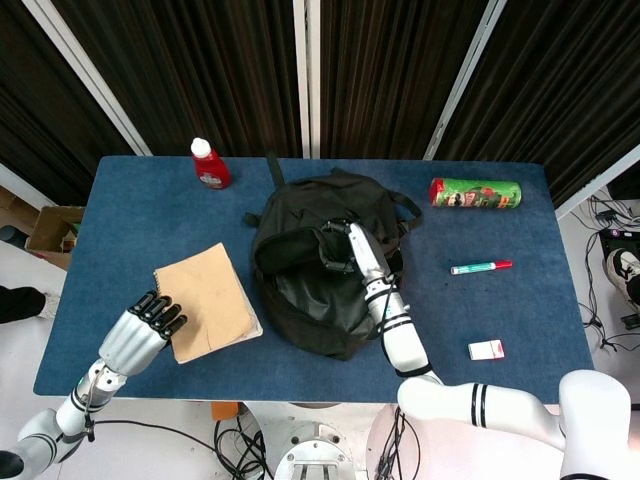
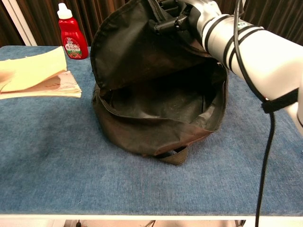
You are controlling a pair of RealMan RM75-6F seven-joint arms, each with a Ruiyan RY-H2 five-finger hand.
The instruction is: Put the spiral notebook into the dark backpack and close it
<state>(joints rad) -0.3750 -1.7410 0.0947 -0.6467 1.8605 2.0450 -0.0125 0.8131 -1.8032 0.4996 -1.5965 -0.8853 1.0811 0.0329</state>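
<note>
The tan spiral notebook [image 1: 205,313] is at the front left of the table, a gap left of the backpack; in the chest view the notebook [image 2: 40,80] shows with its cover lifted apart from the pages. My left hand [image 1: 140,335] grips its near left edge, fingers over the cover. The dark backpack [image 1: 315,285] sits mid-table with its mouth gaping toward me, and the backpack [image 2: 156,101] interior looks empty. My right hand [image 1: 350,250] holds the upper flap up by its rim; the chest view shows the right hand [image 2: 187,12] at the top.
A red bottle [image 1: 210,165] stands at the back left. A green can [image 1: 475,192] lies at the back right. A marker [image 1: 481,266] and a small red-and-white box [image 1: 486,349] lie right of the backpack on the blue table [image 1: 520,320].
</note>
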